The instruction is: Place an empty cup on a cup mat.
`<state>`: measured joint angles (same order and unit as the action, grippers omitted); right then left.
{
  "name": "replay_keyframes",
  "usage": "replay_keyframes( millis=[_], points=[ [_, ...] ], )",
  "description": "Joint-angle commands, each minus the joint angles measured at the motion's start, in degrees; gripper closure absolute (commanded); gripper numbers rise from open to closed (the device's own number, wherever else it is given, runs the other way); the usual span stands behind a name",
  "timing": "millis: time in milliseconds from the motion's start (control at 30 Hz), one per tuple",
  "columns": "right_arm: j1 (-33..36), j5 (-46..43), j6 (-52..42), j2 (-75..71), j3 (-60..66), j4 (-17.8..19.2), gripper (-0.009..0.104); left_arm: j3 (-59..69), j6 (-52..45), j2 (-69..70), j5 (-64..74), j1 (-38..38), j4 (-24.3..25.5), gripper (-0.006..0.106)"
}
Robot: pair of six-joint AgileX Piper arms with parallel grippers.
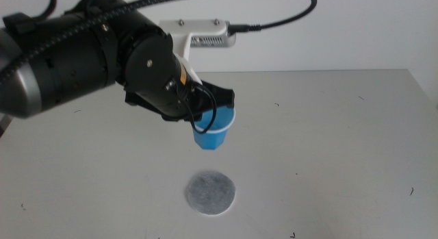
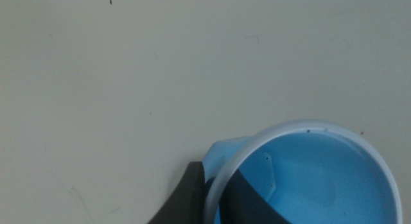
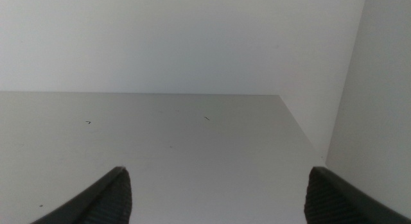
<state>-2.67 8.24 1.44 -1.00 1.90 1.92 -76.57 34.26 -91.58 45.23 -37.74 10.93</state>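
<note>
My left gripper [image 1: 209, 114] is shut on the rim of the bright blue cup [image 1: 213, 133] and holds it upright in the air, above and a little beyond the cup mat. The cup mat [image 1: 210, 193] is a flat round grey disc lying on the table near the front middle. In the left wrist view the cup [image 2: 321, 179] shows its white rim and empty blue inside, with one dark jaw outside the wall and one inside. My right gripper [image 3: 215, 195] is open and empty, out of the middle view, over bare table.
The white table [image 1: 342, 129] has a few small dark specks. Its right edge meets a pale wall [image 3: 372, 89] in the right wrist view. The left arm's dark body [image 1: 82, 54] and cable fill the upper left of the middle view.
</note>
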Motion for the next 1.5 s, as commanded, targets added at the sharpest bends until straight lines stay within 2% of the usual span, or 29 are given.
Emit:
replay_keyframes(
  millis=[0,433,967,1000,1167,1300,1400,1433,1467],
  points=[
    [0.11,-4.46,-0.49,-1.10,-0.66,0.52,0.001,1.87,2.86,2.59,-4.40,-1.39,1.33,0.093],
    [0.11,-4.46,-0.49,-1.10,-0.66,0.52,0.001,17.86,9.57,1.83,-22.52,-2.88,1.59,0.093],
    [0.11,-4.46,-0.49,-1.10,-0.66,0.52,0.001,18.86,9.61,-5.04,-24.54,-2.88,1.88,0.091],
    [0.11,-4.46,-0.49,-1.10,-0.66,0.52,0.001,18.86,9.61,-4.68,-24.39,-2.88,1.98,0.087],
    [0.11,-4.46,-0.49,-1.10,-0.66,0.52,0.001,18.86,9.61,-0.67,-22.01,-2.88,4.97,0.054],
    [0.11,-4.46,-0.49,-1.10,-0.66,0.52,0.001,18.86,9.61,3.88,-20.53,-2.88,7.43,0.032],
    [0.11,-4.46,-0.49,-1.10,-0.66,0.52,0.001,18.86,9.34,9.18,-18.59,-2.88,10.43,0.008],
    [0.11,-4.46,-0.49,-1.10,-0.66,0.52,0.001,18.86,8.93,11.19,-17.82,-2.88,11.50,-0.004],
    [0.11,-4.46,-0.49,-1.10,-0.66,0.52,0.001,18.86,8.27,13.26,-17.12,-2.88,12.13,-0.004]
  ],
)
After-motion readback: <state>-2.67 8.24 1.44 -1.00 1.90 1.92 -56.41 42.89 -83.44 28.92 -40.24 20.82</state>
